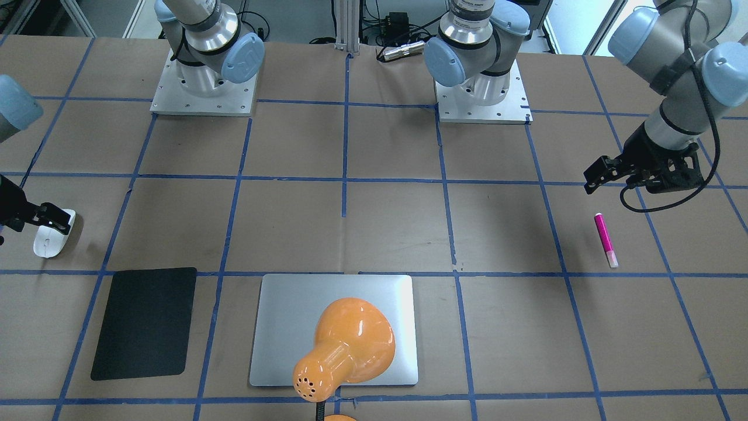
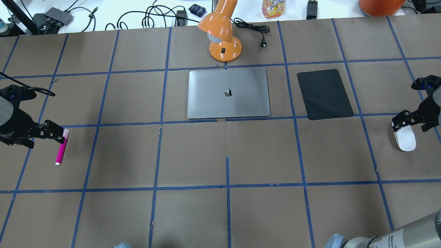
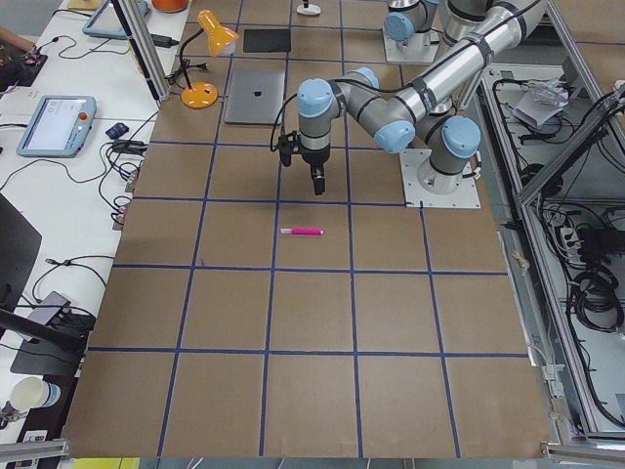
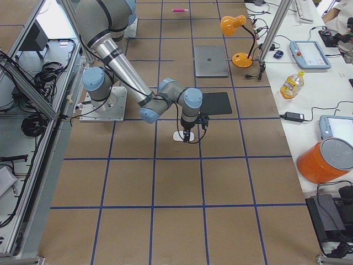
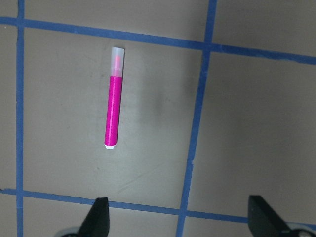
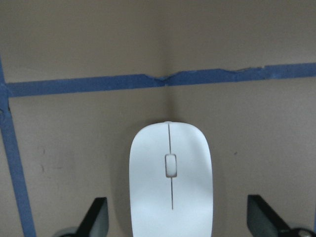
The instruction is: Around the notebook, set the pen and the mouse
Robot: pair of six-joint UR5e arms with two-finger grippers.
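Brown table point(image 2: 124, 155), blue tape grid point(image 2: 193, 187); orange desk lamp point(image 2: 217, 26) at far edge; white bench point(image 2: 293, 8), cables point(image 2: 150, 17)

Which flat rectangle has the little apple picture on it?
The silver-grey notebook, next to the orange lamp. The black mat beside it is plain and smaller.

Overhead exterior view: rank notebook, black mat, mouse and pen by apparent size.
1. notebook
2. black mat
3. mouse
4. pen, longer than the mouse but far slimmer, so it covers less area
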